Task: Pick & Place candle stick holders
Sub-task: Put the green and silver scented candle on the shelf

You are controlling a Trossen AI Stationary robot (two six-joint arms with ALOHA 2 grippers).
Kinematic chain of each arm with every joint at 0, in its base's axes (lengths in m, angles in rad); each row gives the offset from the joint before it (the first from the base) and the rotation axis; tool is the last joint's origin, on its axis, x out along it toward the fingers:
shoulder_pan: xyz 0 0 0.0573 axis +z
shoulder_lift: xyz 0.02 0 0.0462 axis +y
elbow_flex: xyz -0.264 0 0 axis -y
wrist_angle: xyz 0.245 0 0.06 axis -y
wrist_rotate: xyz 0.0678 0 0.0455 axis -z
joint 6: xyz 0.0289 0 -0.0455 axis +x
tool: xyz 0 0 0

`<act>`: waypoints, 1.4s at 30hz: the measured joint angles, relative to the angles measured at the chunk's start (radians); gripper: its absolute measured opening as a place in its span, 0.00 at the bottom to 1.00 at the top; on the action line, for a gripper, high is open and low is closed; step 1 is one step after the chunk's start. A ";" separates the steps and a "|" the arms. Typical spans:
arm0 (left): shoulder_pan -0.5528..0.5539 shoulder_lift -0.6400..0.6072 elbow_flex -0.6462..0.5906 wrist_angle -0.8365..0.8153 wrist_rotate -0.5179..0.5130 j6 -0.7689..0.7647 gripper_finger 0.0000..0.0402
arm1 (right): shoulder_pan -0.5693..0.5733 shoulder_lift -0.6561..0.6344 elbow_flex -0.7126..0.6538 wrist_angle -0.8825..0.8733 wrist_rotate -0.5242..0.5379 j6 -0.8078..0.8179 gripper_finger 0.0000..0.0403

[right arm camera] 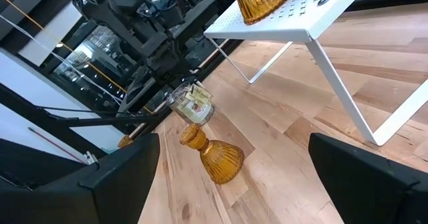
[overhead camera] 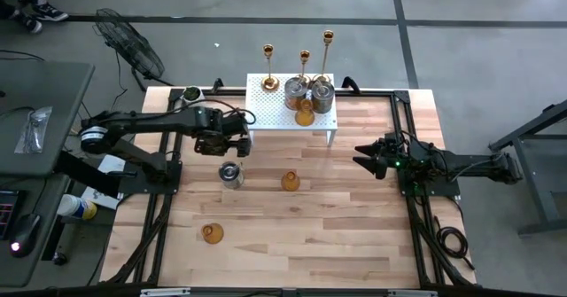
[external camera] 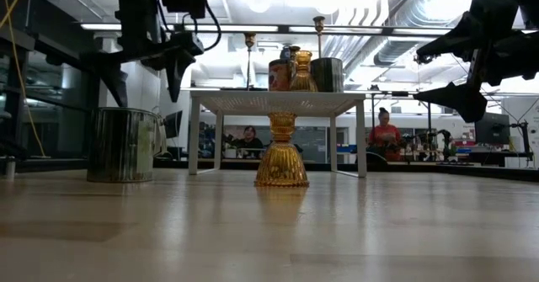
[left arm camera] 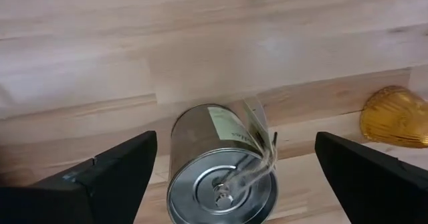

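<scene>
Directly below left hand (overhead camera: 232, 143): silver cup (overhead camera: 230, 175)

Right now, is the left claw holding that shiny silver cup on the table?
No, the left gripper hangs open above the silver cup, its fingers wide apart and not touching it.

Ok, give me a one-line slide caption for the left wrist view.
Left gripper hovers open above a silver cup on the wooden table, an amber glass holder off to one side.
</scene>
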 joint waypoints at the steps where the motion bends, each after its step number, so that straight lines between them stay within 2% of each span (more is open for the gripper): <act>1: 0.000 0.005 0.000 -0.002 0.008 0.000 1.00 | 0.000 0.000 0.000 0.000 0.000 0.000 0.93; 7: -0.036 0.036 0.000 0.006 0.042 0.000 1.00 | 0.000 0.000 0.000 0.000 0.000 0.000 0.93; 19: -0.116 0.044 0.000 -0.022 0.024 0.002 1.00 | 0.000 0.000 0.000 0.000 0.000 0.000 0.93; 26: -0.140 0.067 0.000 -0.053 0.015 0.075 1.00 | 0.000 0.000 0.000 0.000 0.000 0.000 0.93; 30: -0.140 0.067 0.000 -0.068 -0.033 0.129 1.00 | 0.000 0.000 0.000 0.000 0.000 0.000 0.93; 42: -0.165 0.067 0.000 -0.003 -0.010 0.388 1.00 | 0.000 0.000 0.000 0.000 0.000 0.000 0.93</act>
